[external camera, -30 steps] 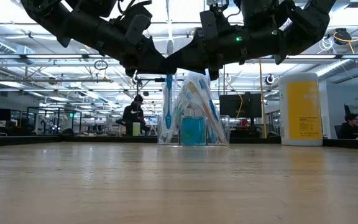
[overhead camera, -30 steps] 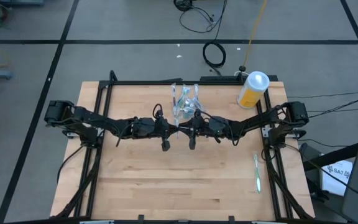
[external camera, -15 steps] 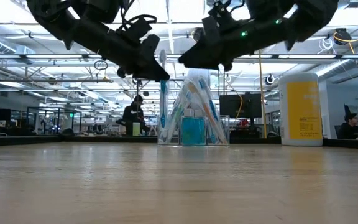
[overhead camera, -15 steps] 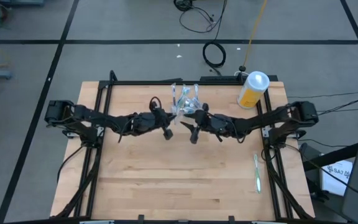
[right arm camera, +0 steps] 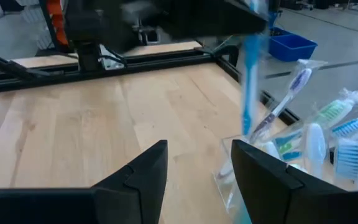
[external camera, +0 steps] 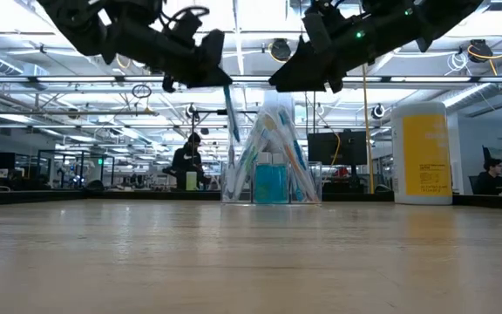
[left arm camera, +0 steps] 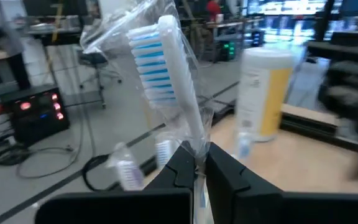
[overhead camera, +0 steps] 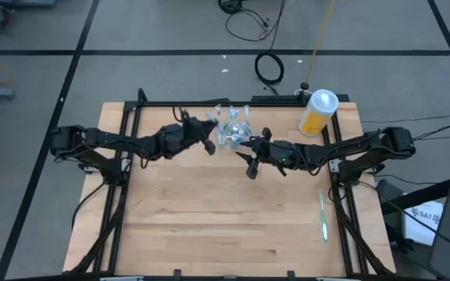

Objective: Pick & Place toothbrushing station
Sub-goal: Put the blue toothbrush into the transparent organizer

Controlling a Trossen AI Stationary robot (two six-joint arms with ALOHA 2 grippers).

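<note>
A clear plastic cup (overhead camera: 231, 134) stands at the table's far middle, with several toothbrushes leaning in it and a teal tube inside it in the low view (external camera: 271, 181). My left gripper (overhead camera: 209, 146) hovers just left of the cup, shut on a wrapped white-and-blue toothbrush (left arm camera: 166, 68). My right gripper (overhead camera: 250, 167) is open and empty, just near and right of the cup; the cup also shows in its wrist view (right arm camera: 309, 155). One more toothbrush (overhead camera: 323, 217) lies flat near the table's right edge. My left gripper pinches the toothbrush's white handle (left arm camera: 194, 140), just below the head, between its two fingers, through the clear wrapper. The fingers lie across the handle. The bristle head (left arm camera: 154, 59) sticks out past the fingers, and the blue handle end (external camera: 231, 118) hangs tilted below them, clear of the table.
A yellow bottle with a white cap (overhead camera: 317, 112) stands at the far right corner. The black frame rails (overhead camera: 123, 156) run along the table's left, right and far sides. Bare wood (overhead camera: 225, 226) lies toward the near edge.
My left gripper has gone up and toward the table's far edge, to the cup's left side, carrying the toothbrush, which has tipped from upright to slanted. My right gripper has drawn back a little toward the table's right edge.
</note>
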